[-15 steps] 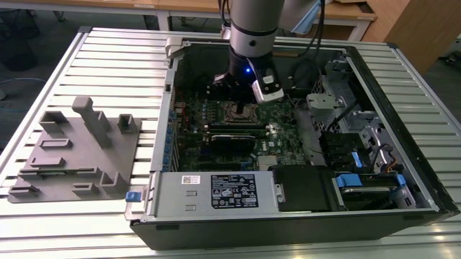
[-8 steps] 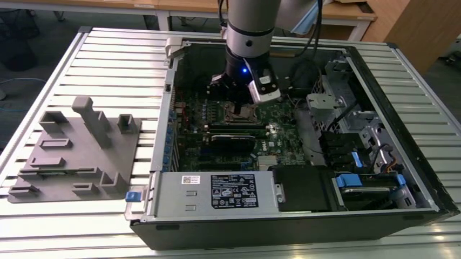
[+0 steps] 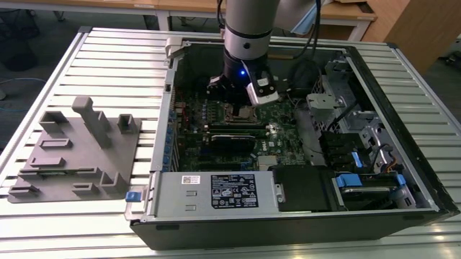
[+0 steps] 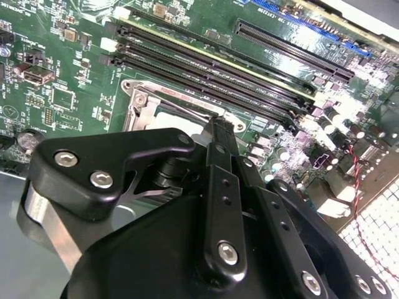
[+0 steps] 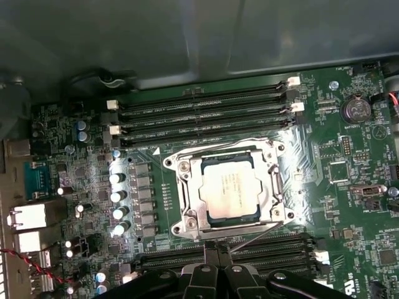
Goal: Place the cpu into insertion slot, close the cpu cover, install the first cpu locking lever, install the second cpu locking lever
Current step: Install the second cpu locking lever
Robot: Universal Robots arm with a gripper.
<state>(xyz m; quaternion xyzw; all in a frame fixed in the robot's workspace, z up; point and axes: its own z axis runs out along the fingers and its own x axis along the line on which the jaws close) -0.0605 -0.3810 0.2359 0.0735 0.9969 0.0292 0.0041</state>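
**Chip seated, gripper tips at the socket's edge**

Ribbed metal tabletop (image 3: 86,59) carries an open black computer case (image 3: 288,226), with a grey moulded fixture tray (image 3: 72,156) lying on the exterior view's left of it. Inside the case, the grey robot arm (image 3: 249,21) reaches straight down over the green circuit board (image 5: 349,187).

In the first wrist view, the small square cpu with its pale silvery metal top (image 5: 229,190) sits in the insertion slot (image 5: 206,219), and the thin silver cpu cover frame (image 5: 194,187) lies flat around it. A thin wire locking lever (image 5: 262,233) runs slantwise along the socket's edge nearest the black gripper (image 5: 217,248). The gripper's two slim fingers (image 5: 210,249) are pressed close together, tips just beside that edge of the socket and near the lever; whether they touch it cannot be told. Long black memory slots (image 5: 206,109) lie on the far side of the socket.
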